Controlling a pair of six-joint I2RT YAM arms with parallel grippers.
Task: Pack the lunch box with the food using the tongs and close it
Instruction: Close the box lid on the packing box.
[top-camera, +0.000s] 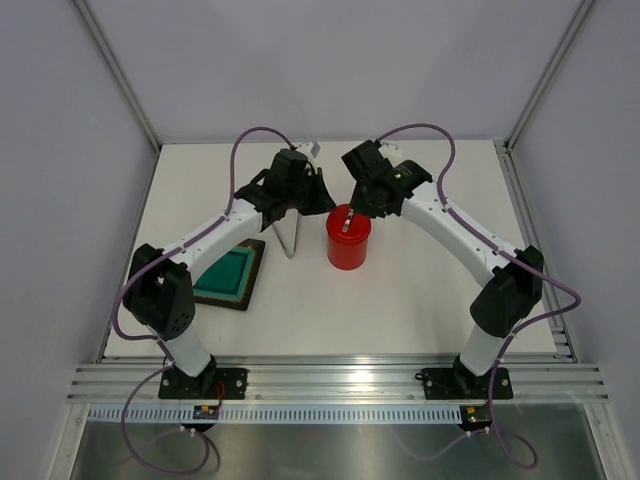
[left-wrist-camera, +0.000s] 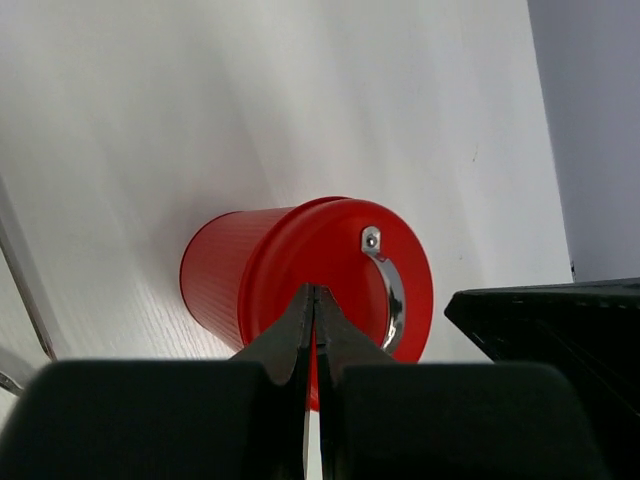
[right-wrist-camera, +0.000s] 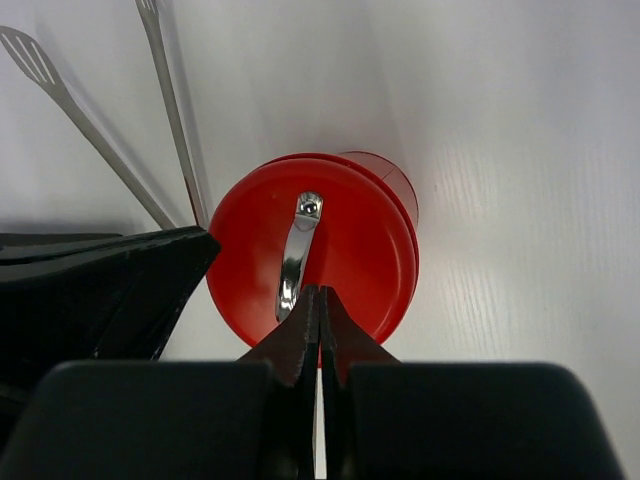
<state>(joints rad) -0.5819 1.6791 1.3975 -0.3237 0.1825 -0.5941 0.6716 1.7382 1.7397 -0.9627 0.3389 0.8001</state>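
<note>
The red lunch box (top-camera: 348, 245) stands mid-table with its lid (right-wrist-camera: 320, 255) on top, silver handle (right-wrist-camera: 296, 255) up. My right gripper (right-wrist-camera: 320, 293) is shut with nothing in it, its tips just over the lid by the near end of the handle. My left gripper (left-wrist-camera: 314, 292) is shut and empty too, at the lid's left edge (left-wrist-camera: 340, 280). The tongs (top-camera: 290, 235) lie on the table left of the lunch box, beside the left gripper; their two slotted ends (right-wrist-camera: 40, 65) show in the right wrist view. No food is in view.
A black square tray with a teal mat (top-camera: 232, 275) sits at the left, under the left arm. White walls close in the table at the back and sides, and an aluminium rail runs along the near edge.
</note>
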